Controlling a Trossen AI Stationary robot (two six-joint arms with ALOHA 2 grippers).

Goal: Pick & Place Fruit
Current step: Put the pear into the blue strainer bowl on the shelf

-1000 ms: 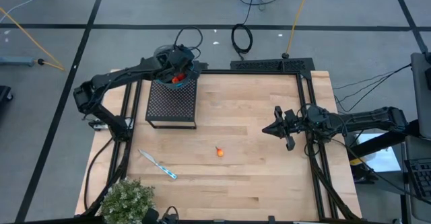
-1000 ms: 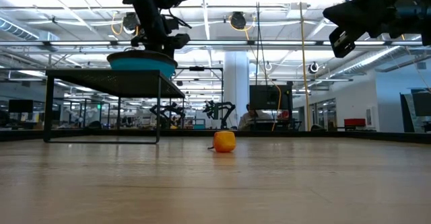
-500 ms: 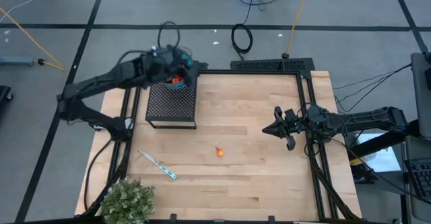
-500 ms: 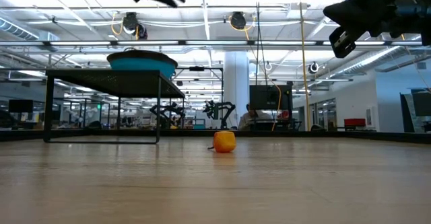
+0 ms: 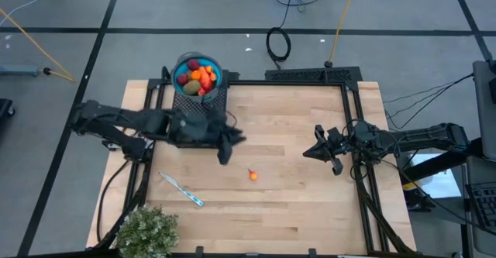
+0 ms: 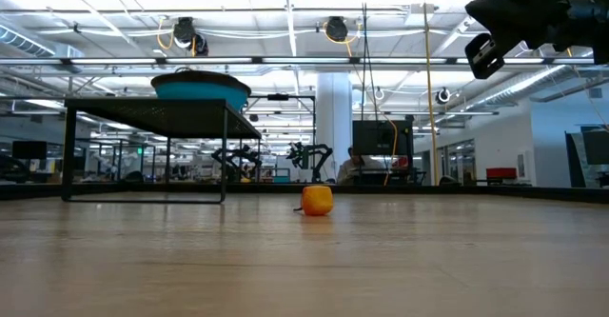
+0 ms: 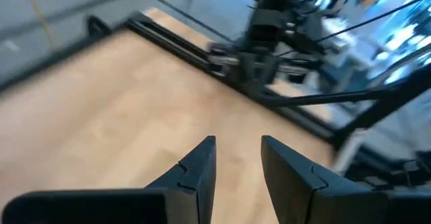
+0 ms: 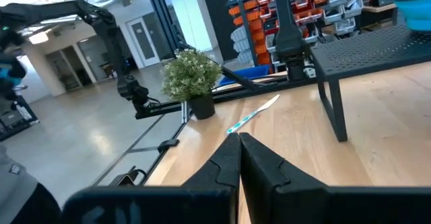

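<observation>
**One orange fruit on open table, the rest in the blue bowl**

From the overhead camera I see a blue bowl [image 5: 197, 76] on top of a black perforated stand [image 5: 198, 117] at the far left part of the wooden table [image 5: 294, 211]. The bowl holds a heap of fruit [image 5: 199, 78]: orange and red balls, a darker red piece and an olive one. A single small orange fruit [image 5: 253, 175] lies alone on the bare wood near the middle of the table; in the low view it sits at [image 6: 317, 200], with nothing touching it.

My left gripper [image 5: 226, 146] is out over the table just off the stand's near right corner, up and to the left of the lone orange and apart from it. On its wrist camera the two fingers [image 7: 199, 167] stand a little apart with only bare wood showing between them, so that claw is slightly parted and holds nothing.

My right gripper [image 5: 319, 150] waits by the right-hand frame rail, well clear of the orange. Its fingers [image 8: 225, 163] are pressed together, empty.

Other things around: a thin blue-and-white stick [image 5: 182, 189] lies on the wood left of the orange, and a bushy green plant [image 5: 147, 231] stands at the near left corner. Neither lies between the left gripper and the orange.
</observation>
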